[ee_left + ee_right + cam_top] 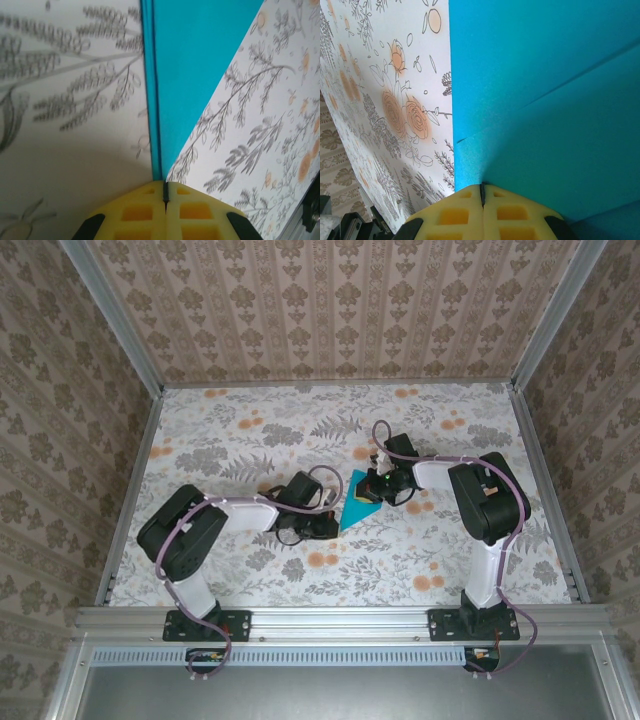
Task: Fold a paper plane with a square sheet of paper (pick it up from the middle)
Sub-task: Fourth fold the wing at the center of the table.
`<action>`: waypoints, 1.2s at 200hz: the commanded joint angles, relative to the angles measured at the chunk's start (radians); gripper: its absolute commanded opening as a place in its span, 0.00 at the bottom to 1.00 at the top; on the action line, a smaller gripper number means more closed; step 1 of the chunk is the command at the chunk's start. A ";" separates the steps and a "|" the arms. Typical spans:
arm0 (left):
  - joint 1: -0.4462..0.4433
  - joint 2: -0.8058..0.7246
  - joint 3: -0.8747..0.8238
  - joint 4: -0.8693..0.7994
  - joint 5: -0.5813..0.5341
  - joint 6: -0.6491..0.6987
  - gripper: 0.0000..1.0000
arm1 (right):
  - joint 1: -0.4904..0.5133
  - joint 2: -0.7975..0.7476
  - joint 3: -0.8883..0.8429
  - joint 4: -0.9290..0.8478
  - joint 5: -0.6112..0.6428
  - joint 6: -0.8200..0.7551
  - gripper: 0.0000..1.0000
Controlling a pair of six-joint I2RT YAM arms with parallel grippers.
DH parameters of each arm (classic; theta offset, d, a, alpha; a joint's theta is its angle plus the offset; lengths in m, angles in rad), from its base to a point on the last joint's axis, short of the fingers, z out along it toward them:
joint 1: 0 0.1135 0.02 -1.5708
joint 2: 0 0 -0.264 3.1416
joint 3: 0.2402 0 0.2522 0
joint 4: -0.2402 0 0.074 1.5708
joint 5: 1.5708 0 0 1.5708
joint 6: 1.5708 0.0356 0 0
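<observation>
The paper plane [354,508] is a teal-blue folded sheet lying mid-table between my two grippers. My left gripper [331,521] is at its lower left point and my right gripper [379,487] at its upper right part. In the left wrist view the paper plane [195,60] narrows to a point that runs into the seam of my left gripper [164,184], whose yellow fingers [135,212] are pressed together on it. In the right wrist view the paper plane [545,75] shows layered folds, and its edge passes left of the shut seam of my right gripper [481,188].
The table [250,435] has a floral cloth and is fenced by aluminium rails [330,621], with patterned walls on three sides. Both arm bases stand on the near rail. Floral cloth lies bare around the paper except where my arms are.
</observation>
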State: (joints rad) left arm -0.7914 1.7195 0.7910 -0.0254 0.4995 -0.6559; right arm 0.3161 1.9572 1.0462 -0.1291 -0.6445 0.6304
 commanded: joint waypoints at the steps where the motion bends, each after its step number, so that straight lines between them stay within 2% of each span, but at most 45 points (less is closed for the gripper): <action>1: -0.011 -0.064 -0.010 -0.127 -0.010 0.040 0.00 | -0.015 0.080 -0.040 -0.142 0.182 -0.014 0.00; 44: -0.011 -0.116 0.054 -0.029 -0.048 0.031 0.00 | -0.016 0.080 -0.036 -0.136 0.174 -0.012 0.00; 80: -0.015 0.001 0.142 0.005 -0.045 0.008 0.00 | -0.017 0.074 -0.036 -0.128 0.159 -0.009 0.00; 145: -0.013 0.215 0.298 -0.041 -0.058 -0.018 0.00 | -0.015 0.076 -0.035 -0.129 0.154 -0.007 0.00; 184: -0.018 0.207 0.233 -0.066 -0.049 -0.011 0.00 | -0.016 0.076 -0.034 -0.132 0.155 -0.009 0.00; 220: -0.035 0.138 0.094 -0.067 -0.028 -0.019 0.00 | -0.017 0.065 -0.028 -0.143 0.162 -0.016 0.00; 240: -0.037 0.082 -0.003 -0.006 0.011 -0.049 0.00 | -0.019 0.055 -0.028 -0.147 0.161 -0.018 0.00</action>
State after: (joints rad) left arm -0.8074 1.8442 0.9134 0.0635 0.4522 -0.6666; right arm 0.3157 1.9572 1.0485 -0.1345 -0.6453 0.6277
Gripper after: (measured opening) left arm 0.047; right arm 0.061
